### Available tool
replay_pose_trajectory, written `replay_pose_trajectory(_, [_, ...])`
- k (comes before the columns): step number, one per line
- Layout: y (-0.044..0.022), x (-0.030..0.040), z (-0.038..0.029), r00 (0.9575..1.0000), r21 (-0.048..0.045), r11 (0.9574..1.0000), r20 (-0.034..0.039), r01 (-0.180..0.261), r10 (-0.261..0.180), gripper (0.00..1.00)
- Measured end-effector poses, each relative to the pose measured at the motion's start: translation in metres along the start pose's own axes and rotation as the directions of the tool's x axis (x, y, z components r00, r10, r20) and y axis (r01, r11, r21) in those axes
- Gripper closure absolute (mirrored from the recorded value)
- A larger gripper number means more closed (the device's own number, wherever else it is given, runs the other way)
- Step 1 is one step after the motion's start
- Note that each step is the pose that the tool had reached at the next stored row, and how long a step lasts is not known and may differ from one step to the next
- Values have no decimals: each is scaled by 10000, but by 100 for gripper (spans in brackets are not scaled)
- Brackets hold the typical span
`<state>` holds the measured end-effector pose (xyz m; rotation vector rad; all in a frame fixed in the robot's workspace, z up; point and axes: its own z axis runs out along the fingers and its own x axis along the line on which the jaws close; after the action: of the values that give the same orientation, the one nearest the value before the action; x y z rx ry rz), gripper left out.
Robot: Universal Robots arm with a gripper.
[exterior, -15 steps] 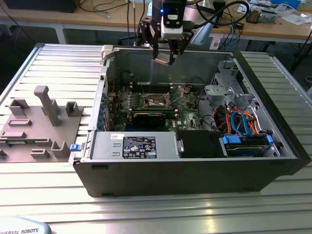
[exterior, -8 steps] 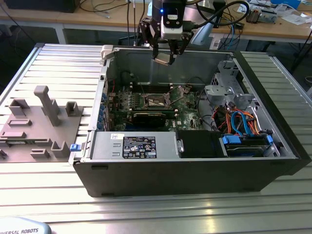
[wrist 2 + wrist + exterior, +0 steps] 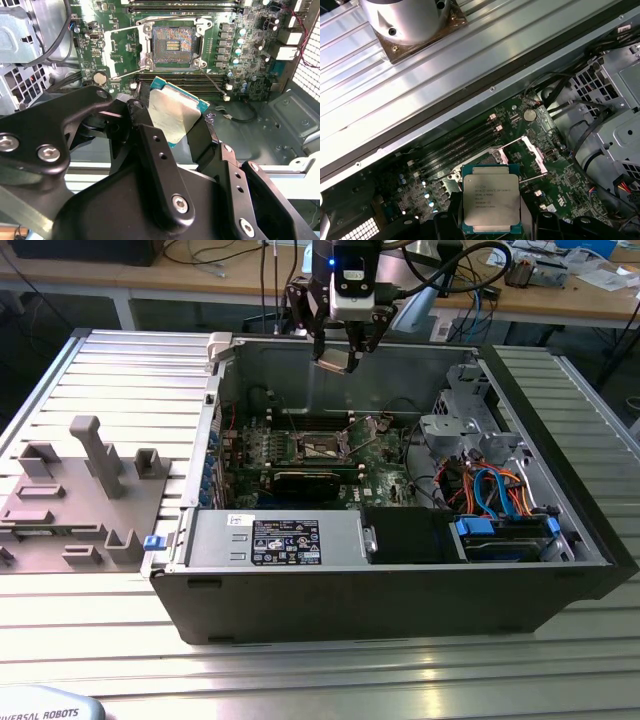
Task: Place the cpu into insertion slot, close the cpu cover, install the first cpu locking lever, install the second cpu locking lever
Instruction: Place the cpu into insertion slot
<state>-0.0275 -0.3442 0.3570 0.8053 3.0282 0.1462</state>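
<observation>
My gripper (image 3: pixel 340 358) hangs above the open black computer case (image 3: pixel 400 590), shut on the cpu (image 3: pixel 337 362). In the second wrist view the silvery square cpu (image 3: pixel 175 116) (image 3: pixel 491 202) sits tilted between the black fingers (image 3: pixel 139 115). Below it on the green motherboard (image 3: pixel 250 60) lies the insertion slot (image 3: pixel 172 45) (image 3: pixel 325 447), open and bare, with dark contacts showing. The cpu cover (image 3: pixel 127 50) (image 3: pixel 522 152) is swung up and away beside the slot. The cpu is well clear of the slot, not touching it.
Inside the case are a long black card (image 3: pixel 310 480), a power supply (image 3: pixel 270 540), a metal drive cage (image 3: pixel 465 420) and blue cables (image 3: pixel 500 490). A grey fixture block (image 3: pixel 85 490) sits on the ribbed aluminium table (image 3: pixel 100 360) at the exterior view's left.
</observation>
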Motion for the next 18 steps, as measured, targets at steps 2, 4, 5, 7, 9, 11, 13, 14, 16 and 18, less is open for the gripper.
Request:
replay_pose_trajectory(2, [0,0,0,10000,0,10000,1,-9,9,46])
replay_pose_trajectory(4, [0,0,0,10000,-1,10000,2,-22,22,46])
replay_pose_trajectory(5, [0,0,0,10000,-1,10000,2,-30,30,46])
replay_pose_trajectory(7, [0,0,0,10000,-1,10000,4,-38,38,46])
replay_pose_trajectory(9, [0,0,0,10000,-1,10000,4,-48,48,46])
replay_pose_trajectory(11, [0,0,0,10000,-2,10000,5,-58,58,46])
replay_pose_trajectory(13, [0,0,0,10000,-1,10000,6,-67,67,46])
replay_pose_trajectory(14, [0,0,0,10000,-1,10000,7,-71,71,46])
replay_pose_trajectory(16, [0,0,0,10000,-2,10000,8,-82,82,46])
replay_pose_trajectory(18, [0,0,0,10000,-2,10000,9,-94,94,46])
